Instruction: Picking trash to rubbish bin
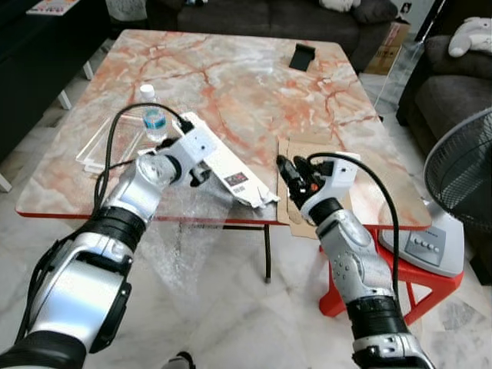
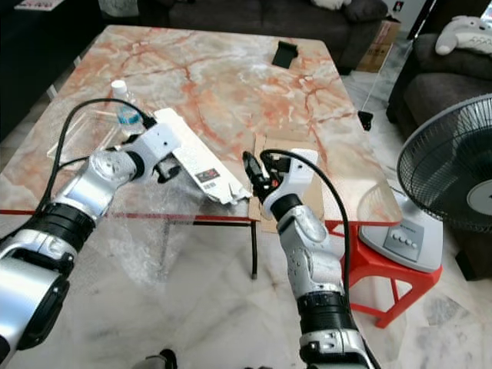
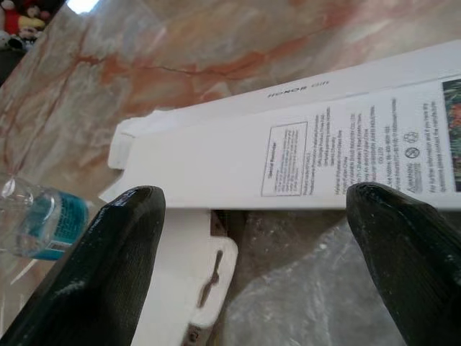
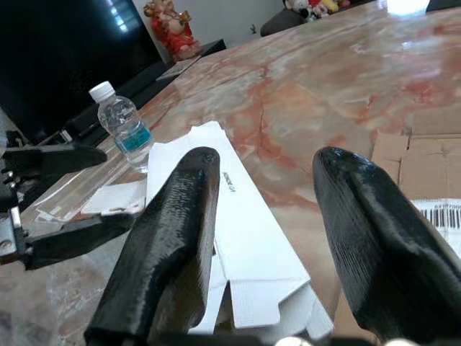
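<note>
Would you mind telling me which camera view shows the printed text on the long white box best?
The left wrist view: the white box lies close across it, its label block and fine print sharp beyond the open left pincer. Both eye views show the whole box at the table's near edge, print too small. The right wrist view shows it mostly blank.

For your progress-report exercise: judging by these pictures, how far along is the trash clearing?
Done: nothing visibly; no bin is in sight. In hand: both open grippers, left gripper and right gripper, flank the flattened white box at the table edge, neither gripping it. Left: the box, the water bottle, the cardboard sheet and the bubble wrap.
</note>
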